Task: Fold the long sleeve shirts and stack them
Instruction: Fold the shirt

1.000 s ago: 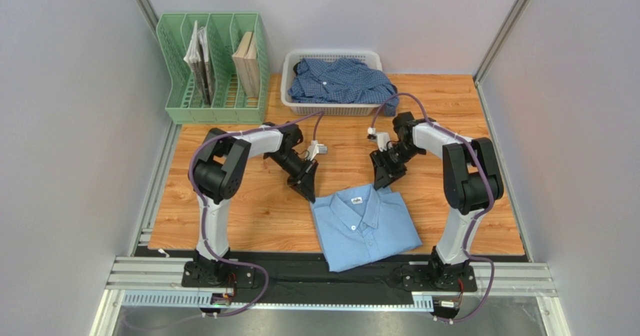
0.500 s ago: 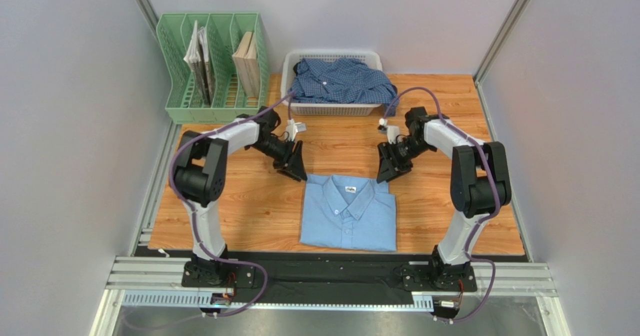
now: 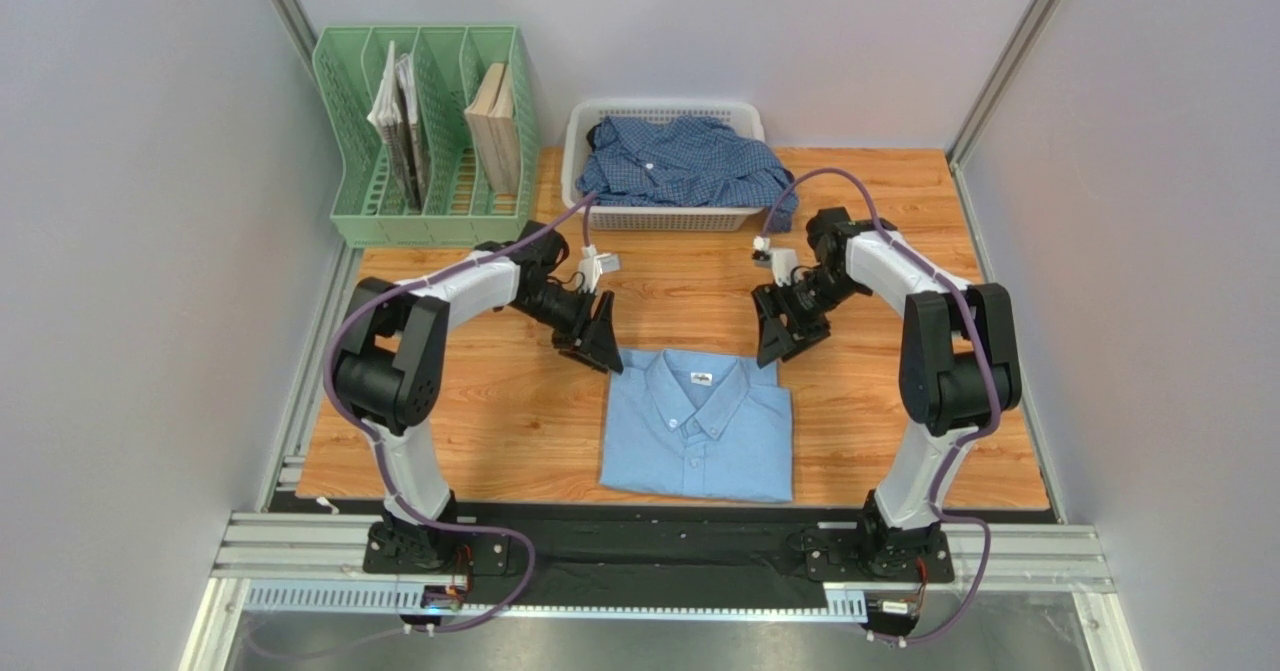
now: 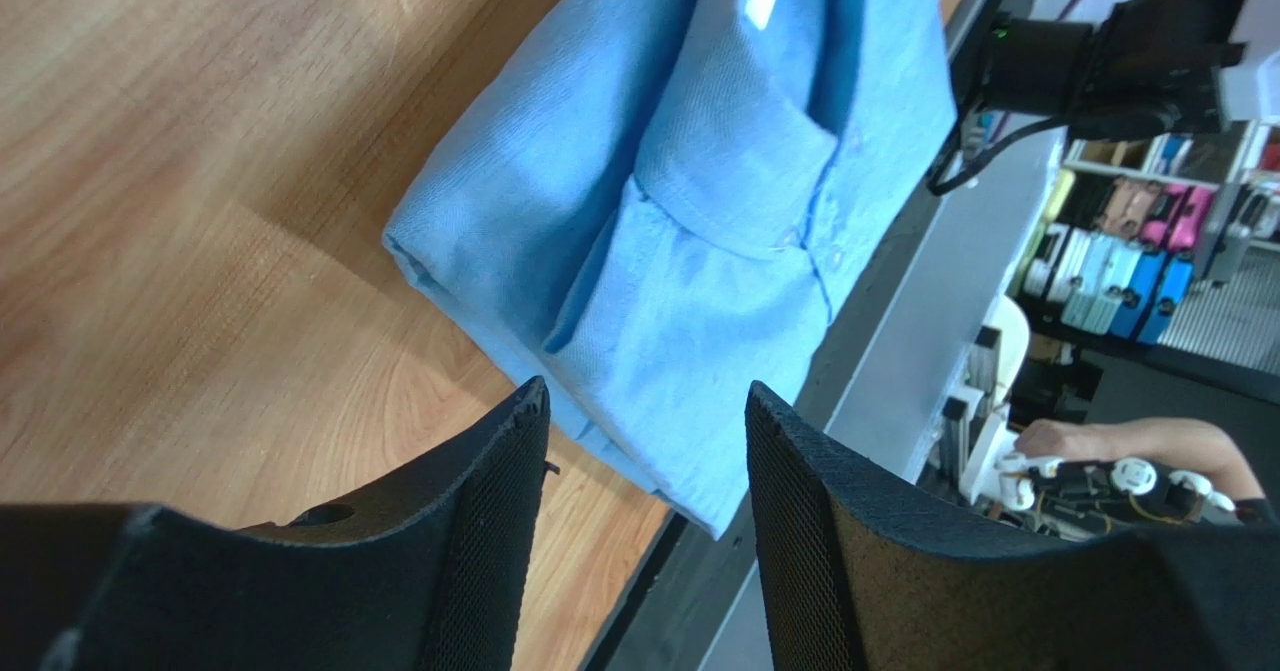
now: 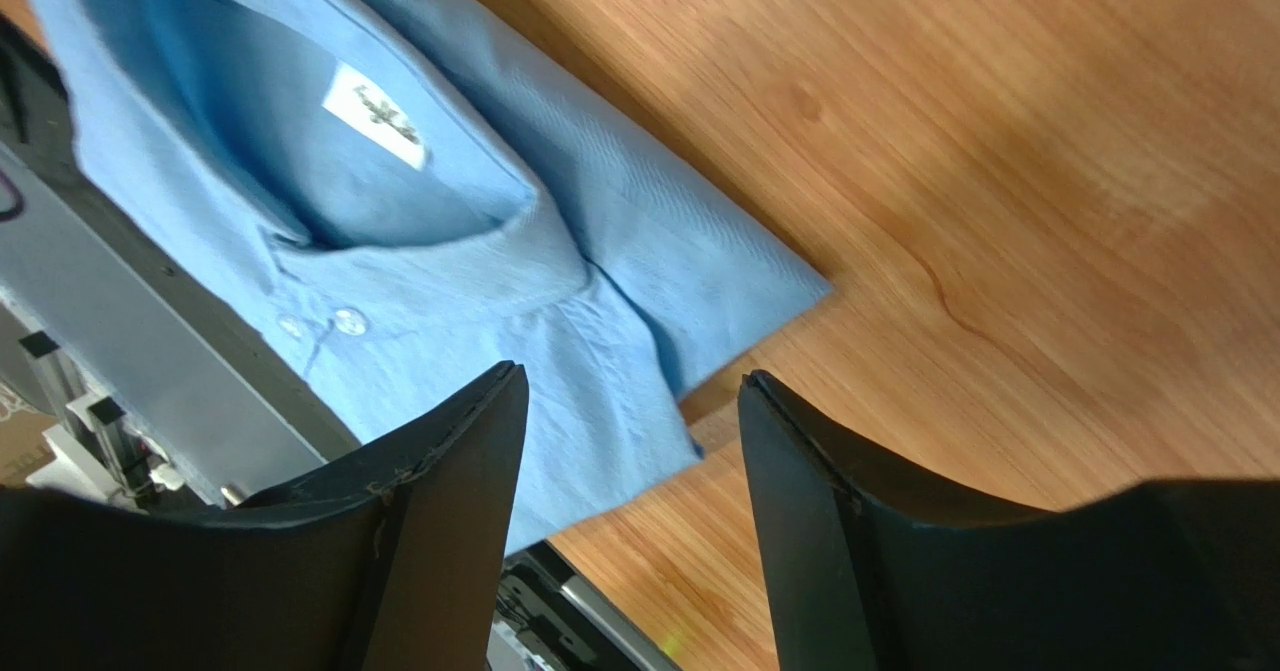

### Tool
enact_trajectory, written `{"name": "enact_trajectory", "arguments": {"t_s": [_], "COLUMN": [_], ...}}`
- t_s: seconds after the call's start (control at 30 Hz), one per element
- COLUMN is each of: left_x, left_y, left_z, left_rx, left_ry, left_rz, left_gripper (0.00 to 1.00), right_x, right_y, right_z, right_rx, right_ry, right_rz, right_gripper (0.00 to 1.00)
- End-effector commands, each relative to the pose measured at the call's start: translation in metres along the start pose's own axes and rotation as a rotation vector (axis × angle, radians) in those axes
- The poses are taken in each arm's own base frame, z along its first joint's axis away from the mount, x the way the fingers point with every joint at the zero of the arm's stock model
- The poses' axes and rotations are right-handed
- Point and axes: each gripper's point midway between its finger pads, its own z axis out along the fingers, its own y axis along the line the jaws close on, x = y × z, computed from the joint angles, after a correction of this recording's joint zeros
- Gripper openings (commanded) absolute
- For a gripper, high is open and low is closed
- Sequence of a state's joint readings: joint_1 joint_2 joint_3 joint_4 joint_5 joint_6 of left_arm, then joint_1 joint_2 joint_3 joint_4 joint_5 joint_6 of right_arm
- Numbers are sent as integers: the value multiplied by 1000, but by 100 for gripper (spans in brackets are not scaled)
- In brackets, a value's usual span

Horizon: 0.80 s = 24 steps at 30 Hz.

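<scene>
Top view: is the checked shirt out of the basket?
No, the checked shirt lies crumpled inside the basket.

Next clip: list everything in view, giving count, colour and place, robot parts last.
folded shirt: 1, light sky-blue, table centre
checked shirt: 1, darker blue, crumpled in the basket
basket: 1, white, far side of the table
file rack: 1, green, far left, beside the basket
books: a few, grey and tan, upright in the rack
table: 1, wood-grain
left claw: 1, black, open, by the folded shirt's far left corner
right claw: 1, black, open, by its far right corner
</scene>
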<state>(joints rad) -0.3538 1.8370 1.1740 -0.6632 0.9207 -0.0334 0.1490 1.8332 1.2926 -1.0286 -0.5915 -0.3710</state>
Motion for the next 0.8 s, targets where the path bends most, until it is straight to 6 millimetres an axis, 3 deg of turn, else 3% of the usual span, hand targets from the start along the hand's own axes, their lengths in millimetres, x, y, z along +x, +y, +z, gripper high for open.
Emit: {"name": "enact_trajectory", "arguments": {"t_s": [0.0,0.2,0.37,0.47,0.57,0.6,0.67,0.7,0.77], "left_x": [-4,4,5,5,5,5,4,3,4], "left_y": [2,7,6,3,2,2,2,1,0], "left_z": [2,7,10,10,14,15,14,12,9], "left_rx": [-30,-31,-20,-4,9,9,3,-5,-19], "left_ry": [15,41,50,49,55,56,54,48,44], "left_rz": [67,61,63,70,70,73,74,85,90], "left_gripper": [56,54,53,47,38,27,14,6,2], "right_x": [24,42,48,50,48,47,44,42,38], "right_y": [-15,-17,-2,-1,5,6,12,14,20], "right_z": [-2,5,14,19,20,19,15,13,6], "right_rx": [62,47,-52,-78,-118,-125,-144,-149,-153], "right_ry": [79,126,147,159,155,148,130,122,94], "right_rz": [-17,16,60,75,83,79,66,59,33], "right_gripper": [63,64,63,60,44,31,17,2,0]}}
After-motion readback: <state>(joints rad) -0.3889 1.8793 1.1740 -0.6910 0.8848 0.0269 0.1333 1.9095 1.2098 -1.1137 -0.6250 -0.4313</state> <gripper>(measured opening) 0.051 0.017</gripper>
